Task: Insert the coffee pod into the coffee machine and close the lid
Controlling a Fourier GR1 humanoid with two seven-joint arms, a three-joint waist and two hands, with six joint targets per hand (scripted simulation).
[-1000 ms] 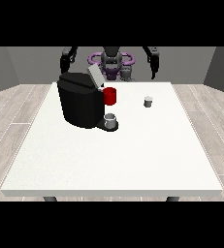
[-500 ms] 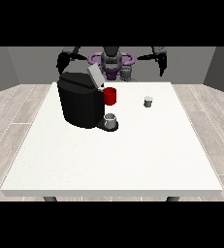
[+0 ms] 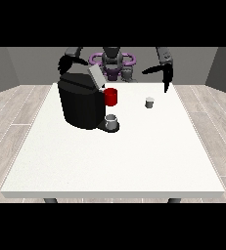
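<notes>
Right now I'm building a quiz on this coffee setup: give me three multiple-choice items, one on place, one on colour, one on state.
1. Where is the coffee pod?
A on the table, right of the coffee machine
B inside the machine
C held by a robot hand

2. What colour is the part on the machine's front?
A blue
B red
C green

3. The machine's lid is:
A raised
B closed flat
C lying on the table

Answers: 1 A, the pod stands alone on the white table. 2 B, it shows red. 3 A, the grey lid tilts upward.
</notes>
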